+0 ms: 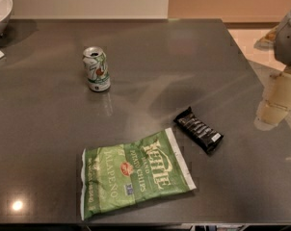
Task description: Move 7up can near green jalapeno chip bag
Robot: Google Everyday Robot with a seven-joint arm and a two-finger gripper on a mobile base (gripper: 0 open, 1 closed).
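Your gripper [271,110] hangs at the right edge of the view, above the right side of the table [184,57], and you cannot tell whether it is spread or closed. You see the can [96,69] upright at the back left. The chip bag [136,174] lies flat at the front, well apart from the can. A black snack bar [198,129] lies near the bag's upper right corner.

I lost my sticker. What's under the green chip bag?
The green jalapeno chip bag lies flat on the grey table; whatever is beneath is covered. The pincer is at the picture's right edge, apart from it.
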